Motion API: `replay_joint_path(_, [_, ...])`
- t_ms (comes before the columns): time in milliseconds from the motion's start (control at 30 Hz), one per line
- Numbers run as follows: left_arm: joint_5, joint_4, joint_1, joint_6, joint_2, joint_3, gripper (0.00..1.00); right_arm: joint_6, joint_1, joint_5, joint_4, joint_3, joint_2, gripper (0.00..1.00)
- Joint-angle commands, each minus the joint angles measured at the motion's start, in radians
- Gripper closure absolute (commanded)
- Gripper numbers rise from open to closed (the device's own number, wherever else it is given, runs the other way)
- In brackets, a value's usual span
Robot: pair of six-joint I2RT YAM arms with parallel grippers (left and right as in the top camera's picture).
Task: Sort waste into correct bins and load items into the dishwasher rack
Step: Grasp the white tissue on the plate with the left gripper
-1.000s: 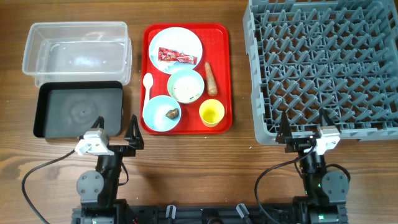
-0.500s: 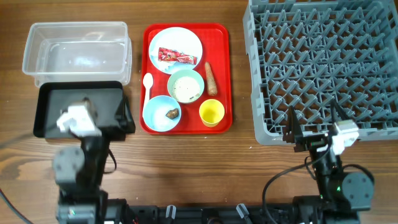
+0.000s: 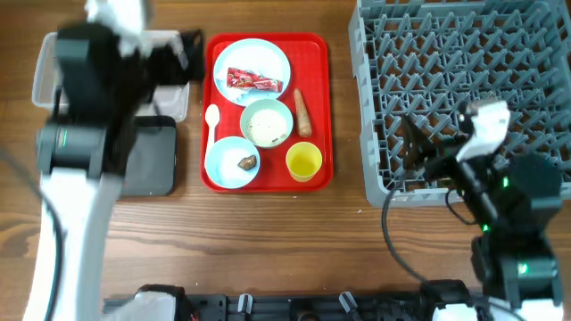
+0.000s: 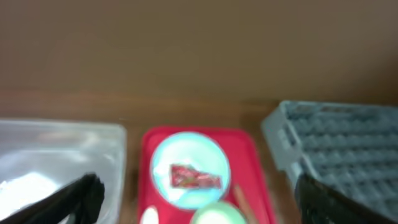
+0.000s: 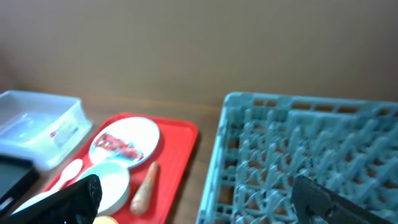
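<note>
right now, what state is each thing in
left gripper, open, empty
right gripper, open, empty
tub, looks empty
black tray, mostly hidden
rack, nothing loaded in view
plate, holds wrapper
pale bowl, holds crumbs
blue bowl, holds lump
cup, upright, empty

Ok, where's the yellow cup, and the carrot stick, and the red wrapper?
yellow cup (image 3: 303, 161): overhead view, the middle of its open top.
carrot stick (image 3: 302, 114): overhead view, halfway along its length.
red wrapper (image 3: 254, 80): overhead view, the centre of its printed face.
</note>
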Motion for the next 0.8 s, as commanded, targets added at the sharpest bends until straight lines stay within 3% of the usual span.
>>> replay_joint_path(0, [-0.127,-0.152,-0.095,0.016,0.267,0.339,0.00,-0.012,0.001,-0.111,-0.047,0.083,0.087,0.00])
replay_joint_path(200, [-0.191,-0.377,-0.151,0.002,0.636,0.726,0.00,-0.009,0.001,-0.265,-0.054,0.086,0.148,0.00])
replay_joint_path(600, [-0.115,-0.362,-0.166,-0.003,0.907,0.741,0.00,-0.003,0.001,-0.321,-0.179,0.086,0.172,0.00])
replay_joint_path(767, [-0.094,-0.337,-0.166,-0.103,0.986,0.741,0.00,-0.012,0.001,-0.312,-0.210,0.086,0.179,0.00])
